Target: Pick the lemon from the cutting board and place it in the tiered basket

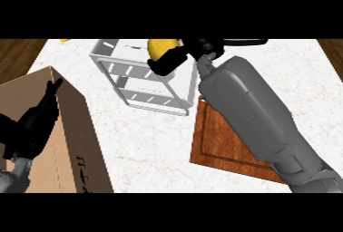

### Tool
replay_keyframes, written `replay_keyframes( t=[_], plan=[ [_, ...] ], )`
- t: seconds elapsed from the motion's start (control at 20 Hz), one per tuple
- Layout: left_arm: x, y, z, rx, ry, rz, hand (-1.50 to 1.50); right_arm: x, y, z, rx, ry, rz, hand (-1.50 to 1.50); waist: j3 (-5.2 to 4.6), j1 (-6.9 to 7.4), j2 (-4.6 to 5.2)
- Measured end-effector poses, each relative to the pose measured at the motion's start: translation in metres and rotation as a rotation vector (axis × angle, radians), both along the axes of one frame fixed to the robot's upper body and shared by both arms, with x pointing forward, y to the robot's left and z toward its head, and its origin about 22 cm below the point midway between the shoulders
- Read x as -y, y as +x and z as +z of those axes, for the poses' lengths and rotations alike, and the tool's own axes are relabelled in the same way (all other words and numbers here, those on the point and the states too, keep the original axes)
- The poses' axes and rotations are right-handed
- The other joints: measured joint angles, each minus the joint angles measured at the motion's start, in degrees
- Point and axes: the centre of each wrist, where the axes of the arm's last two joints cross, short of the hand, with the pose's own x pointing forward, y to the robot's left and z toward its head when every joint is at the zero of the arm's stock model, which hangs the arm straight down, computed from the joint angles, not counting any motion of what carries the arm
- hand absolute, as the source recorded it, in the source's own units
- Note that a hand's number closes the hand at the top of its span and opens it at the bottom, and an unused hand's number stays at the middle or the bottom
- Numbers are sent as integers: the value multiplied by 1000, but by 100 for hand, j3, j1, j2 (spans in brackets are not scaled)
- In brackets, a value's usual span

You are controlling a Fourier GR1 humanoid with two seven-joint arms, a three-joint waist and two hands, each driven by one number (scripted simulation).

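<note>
A yellow lemon (161, 46) shows at the top edge, held over the upper tier of the white tiered basket (142, 81). My right hand (179, 53) is curled round the lemon, with the grey forearm stretching from the lower right across the wooden cutting board (224, 152). The board's visible part holds nothing. At the far left my left hand (33, 120) rests open in front of a cardboard box, fingers pointing up.
A brown cardboard box (74, 149) fills the left side of the white marbled counter (147, 140). A small yellow thing (64, 40) peeks in at the top left. Dark wooden floor shows at both upper corners.
</note>
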Motion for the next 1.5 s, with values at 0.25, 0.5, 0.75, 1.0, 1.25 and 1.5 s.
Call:
replay_keyframes(
  t=[0.25, 0.5, 0.75, 1.0, 1.25, 1.5],
  plan=[
    [1, 2, 3, -13, -4, -2, 0, -9, 13, -11, 5, -16, -10, 150, -7, 21, 6],
    [3, 2, 0, 6, 0, -8, 0, -17, 23, -20, 28, -30, -41, 150, 6, 50, 13],
    [4, 3, 2, 11, -5, -11, 0, -21, 30, -37, 83, -3, -83, 150, -6, 87, 32],
    [8, 5, 5, 19, -9, -19, 0, -19, 38, -44, 127, 84, -113, -150, -9, 167, 67],
    [11, 9, 5, 21, -7, -37, 0, -22, 44, -44, 143, 85, -123, -150, -7, 243, 83],
    [13, 11, 5, 25, -4, -46, 0, -24, 47, -45, 145, 160, -131, -150, -4, 284, 109]
  ],
)
